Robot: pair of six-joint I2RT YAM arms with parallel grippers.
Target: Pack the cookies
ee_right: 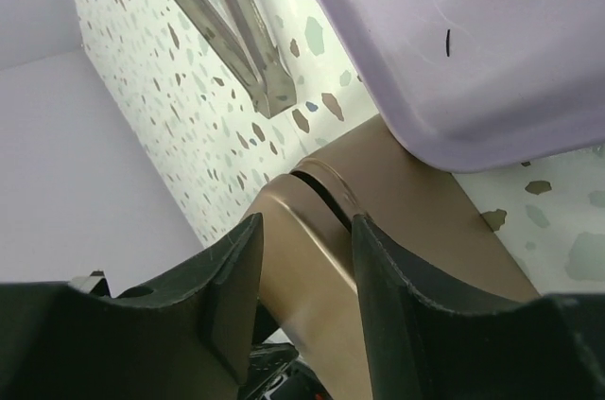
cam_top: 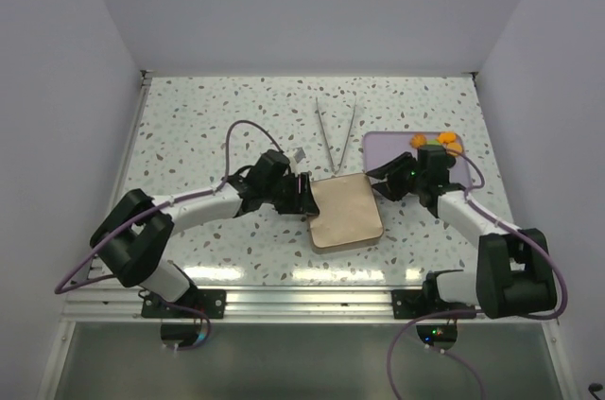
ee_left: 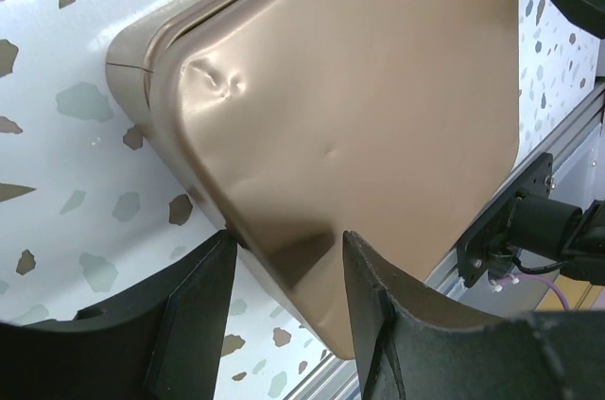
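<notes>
A bronze tin (cam_top: 345,211) with its lid on lies flat in the middle of the table. A few orange cookies (cam_top: 451,144) sit on a lilac tray (cam_top: 383,147) behind the tin; the rest are hidden. My left gripper (cam_top: 304,194) is open at the tin's left edge, and its fingers (ee_left: 378,315) straddle the dented lid's rim (ee_left: 284,268). My right gripper (cam_top: 383,178) is open at the tin's far right corner (ee_right: 312,249). There the lid sits slightly askew, with a dark gap showing.
Metal tongs (cam_top: 334,135) lie open behind the tin, also in the right wrist view (ee_right: 236,31). The lilac tray's rim (ee_right: 473,60) sits close below the right gripper. White walls close in the table on three sides.
</notes>
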